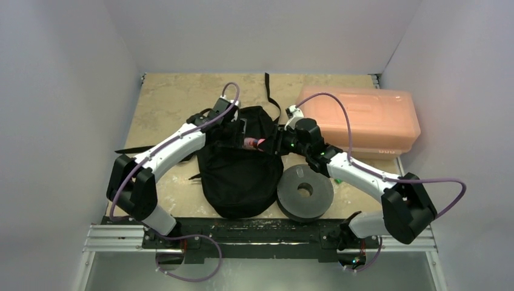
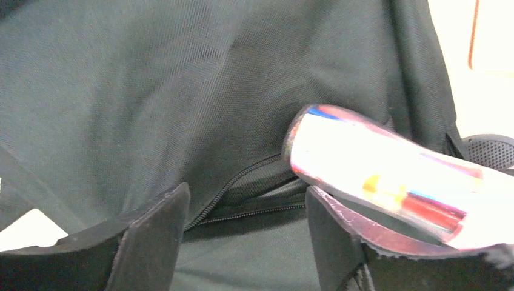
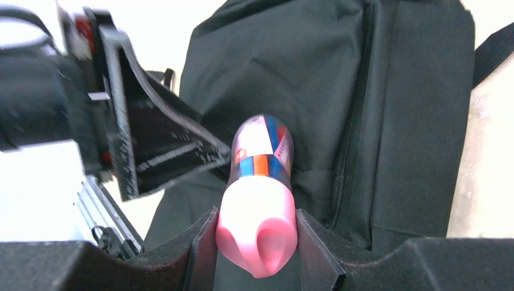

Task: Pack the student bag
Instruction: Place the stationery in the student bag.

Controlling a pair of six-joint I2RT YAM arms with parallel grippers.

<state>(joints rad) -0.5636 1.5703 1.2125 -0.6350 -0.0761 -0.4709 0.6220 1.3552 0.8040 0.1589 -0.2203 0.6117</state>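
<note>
The student bag [image 1: 242, 176] is a floppy black backpack lying in the middle of the table, also filling the left wrist view [image 2: 182, 91] and the right wrist view [image 3: 376, 91]. My left gripper [image 1: 233, 128] hovers over its upper part, open, with only a partly unzipped zipper [image 2: 242, 182] between the jaws [image 2: 245, 203]. My right gripper [image 1: 274, 144] is shut on the pink cap of a small bottle [image 3: 257, 182]. The bottle's [image 2: 376, 170] bottom end points at the bag's opening and lies just over my left gripper's right finger.
A translucent orange lidded box [image 1: 360, 118] stands at the back right. A dark grey round spool [image 1: 305, 191] lies right of the bag, near the front edge. A black strap [image 1: 268, 91] trails toward the back. White walls enclose three sides.
</note>
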